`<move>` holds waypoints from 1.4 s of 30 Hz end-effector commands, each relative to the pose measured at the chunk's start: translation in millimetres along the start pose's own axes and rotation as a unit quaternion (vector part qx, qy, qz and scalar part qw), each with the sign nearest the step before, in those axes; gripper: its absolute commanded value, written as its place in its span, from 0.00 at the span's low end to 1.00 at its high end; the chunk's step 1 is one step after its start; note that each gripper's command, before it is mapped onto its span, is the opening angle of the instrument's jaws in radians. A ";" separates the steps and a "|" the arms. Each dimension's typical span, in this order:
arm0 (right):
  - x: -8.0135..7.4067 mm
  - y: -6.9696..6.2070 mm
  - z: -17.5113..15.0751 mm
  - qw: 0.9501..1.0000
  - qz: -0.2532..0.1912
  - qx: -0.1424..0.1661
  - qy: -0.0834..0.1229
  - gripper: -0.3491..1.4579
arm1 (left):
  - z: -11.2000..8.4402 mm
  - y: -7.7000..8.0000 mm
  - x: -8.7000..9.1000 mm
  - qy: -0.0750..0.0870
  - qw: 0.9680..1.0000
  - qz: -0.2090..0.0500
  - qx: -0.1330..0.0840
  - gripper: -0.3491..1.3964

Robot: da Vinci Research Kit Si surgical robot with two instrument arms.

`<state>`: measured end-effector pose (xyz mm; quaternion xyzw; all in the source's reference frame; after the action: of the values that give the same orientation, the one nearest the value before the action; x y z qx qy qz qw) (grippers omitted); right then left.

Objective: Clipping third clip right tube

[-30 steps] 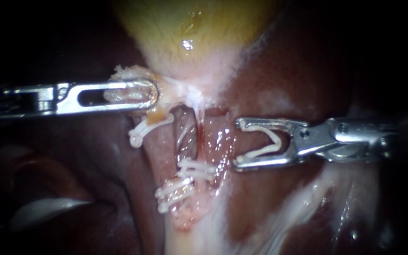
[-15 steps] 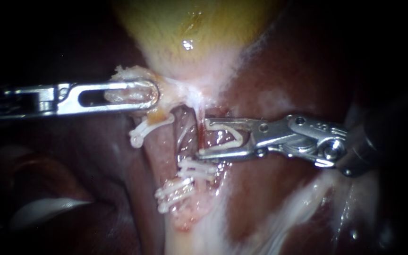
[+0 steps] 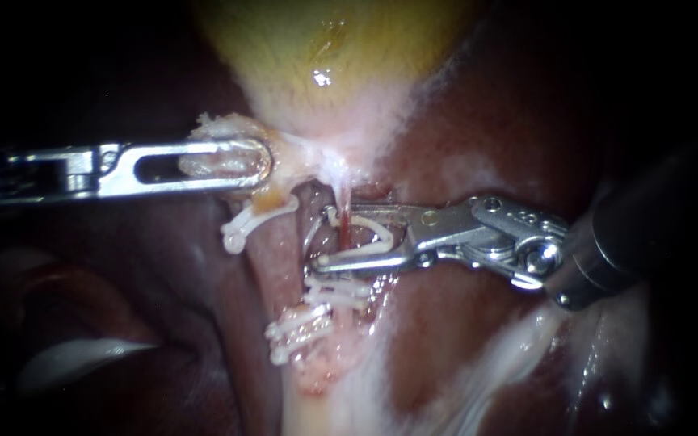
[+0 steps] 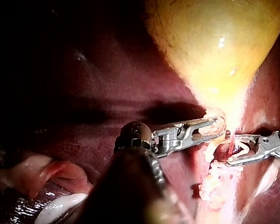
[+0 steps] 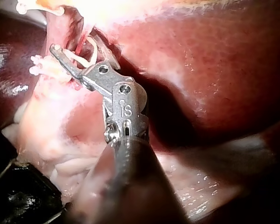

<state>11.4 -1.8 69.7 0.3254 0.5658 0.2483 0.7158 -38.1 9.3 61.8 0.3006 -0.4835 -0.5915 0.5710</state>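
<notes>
Just off the gallbladder's (image 3: 325, 48) narrow end, the right tool (image 3: 322, 238) holds an open clip (image 3: 377, 234) in its spread jaws, straddling the right tube (image 3: 344, 228). The left tool (image 3: 262, 159) is clamped on pale tissue (image 3: 218, 123) at the gallbladder's neck.

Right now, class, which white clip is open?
The clip held in the right instrument's jaws: its two arms gape around the tube, while the other clips lie pinched shut.

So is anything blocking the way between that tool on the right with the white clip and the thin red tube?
Nothing visible. The right instrument holds the open white clip astride the right tube, just above two closed clips.
</notes>
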 end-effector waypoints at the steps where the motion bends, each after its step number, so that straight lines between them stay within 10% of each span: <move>1: 0.0 0.0 0.1 1.000 0.002 0.000 0.004 0.46 | 0.0 0.0 0.0 0.000 1.000 0.000 0.000 0.00; 24: 1.9 -0.7 0.5 0.993 0.041 0.067 0.087 0.45 | 0.1 0.4 0.1 0.000 1.000 0.001 0.001 0.00; 42: 2.6 -0.8 0.1 0.992 0.043 0.069 0.093 0.44 | 0.1 0.4 0.1 0.000 1.000 0.001 0.001 0.00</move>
<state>12.1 -0.5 67.5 0.3739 0.6314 0.2679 0.6243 -38.0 9.3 62.3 0.3005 -0.4841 -0.5905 0.5716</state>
